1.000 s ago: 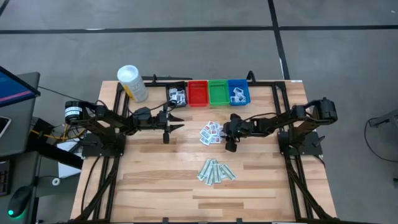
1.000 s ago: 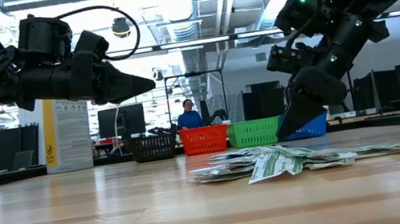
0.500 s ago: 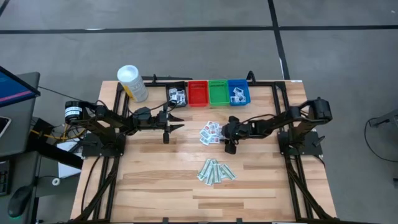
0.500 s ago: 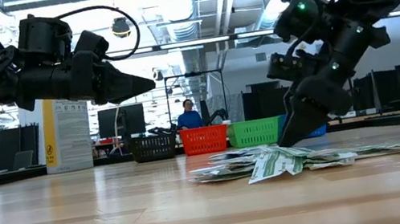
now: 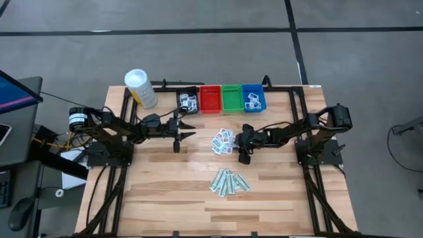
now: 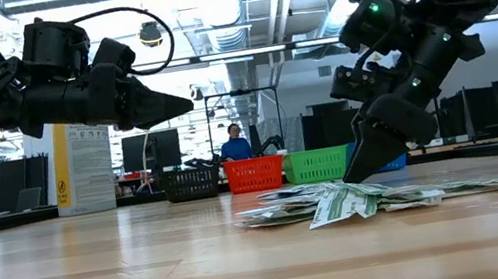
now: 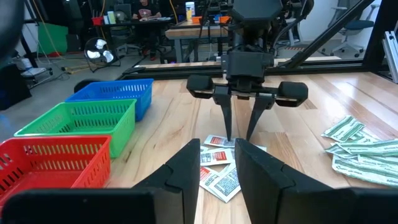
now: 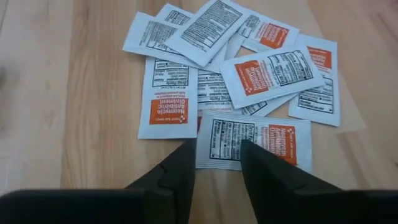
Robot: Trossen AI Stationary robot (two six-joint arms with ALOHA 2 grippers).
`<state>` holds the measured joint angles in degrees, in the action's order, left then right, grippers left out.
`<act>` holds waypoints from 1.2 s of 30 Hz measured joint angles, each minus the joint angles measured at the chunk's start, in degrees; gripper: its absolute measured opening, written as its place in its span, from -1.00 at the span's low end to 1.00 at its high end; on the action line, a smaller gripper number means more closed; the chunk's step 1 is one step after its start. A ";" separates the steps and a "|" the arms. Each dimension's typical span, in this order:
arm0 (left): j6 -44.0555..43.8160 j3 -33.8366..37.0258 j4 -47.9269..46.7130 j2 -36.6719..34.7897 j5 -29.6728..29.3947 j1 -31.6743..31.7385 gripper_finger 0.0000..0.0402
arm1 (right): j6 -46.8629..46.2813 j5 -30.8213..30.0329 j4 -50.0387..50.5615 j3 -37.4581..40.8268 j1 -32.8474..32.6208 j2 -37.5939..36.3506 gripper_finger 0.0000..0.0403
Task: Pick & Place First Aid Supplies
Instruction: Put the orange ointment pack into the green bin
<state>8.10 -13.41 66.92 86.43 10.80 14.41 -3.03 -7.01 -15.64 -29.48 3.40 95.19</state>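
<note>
Since a second ago, the right gripper (image 5: 243, 157) has come down until its tips stand at the edge of the white packets (image 5: 223, 141); the left arm has not moved. Right wrist view: the two fingers (image 8: 177, 171) are spread a little, straddling the near edge of one orange-printed packet (image 8: 254, 142), with nothing yet pinched between them. This stance suggests an attempt to nip a single sachet off the rim of the overlapping pile rather than from its middle, where several would lift together. Left wrist view: the same pincer (image 7: 239, 138) slants down at the packets, its tips parted.

The left gripper (image 5: 177, 147) hovers above bare table (image 5: 165, 192) in front of the black bin (image 5: 189, 102), fingers slightly apart and empty, apparently waiting clear of the work. Pale-green strips (image 5: 229, 182) lie in a separate heap nearer the table's front edge. Red (image 5: 210, 99), green (image 5: 232, 98) and blue (image 5: 253, 98) bins stand in a row at the back; the black and blue ones already hold packets.
</note>
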 joint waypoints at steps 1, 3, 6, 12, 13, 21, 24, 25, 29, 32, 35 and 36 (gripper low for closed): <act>0.00 0.00 0.00 0.00 -0.01 0.02 -0.49 | 0.01 -0.07 0.06 0.04 0.01 -0.47 -0.43; 0.00 0.00 0.01 0.00 -0.01 0.01 -0.49 | 0.01 -0.32 0.39 0.10 0.05 -1.34 -0.48; 0.00 0.00 0.02 0.00 0.01 0.00 -0.49 | 0.03 -0.47 0.89 0.20 0.07 -2.20 -0.53; 0.00 0.00 0.01 0.00 0.00 0.00 -0.49 | 0.12 -0.40 0.90 0.22 0.07 -2.46 -0.63; 0.00 0.00 0.00 0.00 -0.01 0.00 -0.49 | 0.12 -0.42 0.89 0.22 0.07 -2.46 -0.65; 0.00 0.00 0.00 0.00 -0.01 0.00 -0.49 | 0.10 -0.39 0.79 0.22 0.07 -2.48 -0.78; 0.00 0.00 0.00 0.00 -0.01 0.00 -0.49 | 0.10 -0.26 0.86 0.22 0.07 -2.51 -0.88; 0.00 0.00 0.00 0.00 0.01 0.02 -0.49 | 0.11 -0.15 0.86 0.21 0.07 -2.53 -0.92; 0.00 0.00 0.00 0.00 0.00 0.01 -0.49 | 0.42 -0.13 0.86 0.20 0.07 -2.55 -0.98; 0.00 0.00 0.00 0.00 -0.01 0.00 -0.49 | 0.44 -0.41 0.85 0.11 0.07 -2.55 -0.98; 0.00 0.00 0.00 -0.01 -0.01 0.01 -0.49 | 0.89 -0.42 1.96 -1.01 0.07 -2.55 -0.99; 0.00 0.00 0.00 0.00 0.00 0.01 -0.49 | 1.33 -0.42 2.57 -1.67 0.07 -2.55 -0.99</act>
<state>8.10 -13.41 66.92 86.43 10.79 14.42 -1.70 -7.42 -13.08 -31.15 3.46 92.64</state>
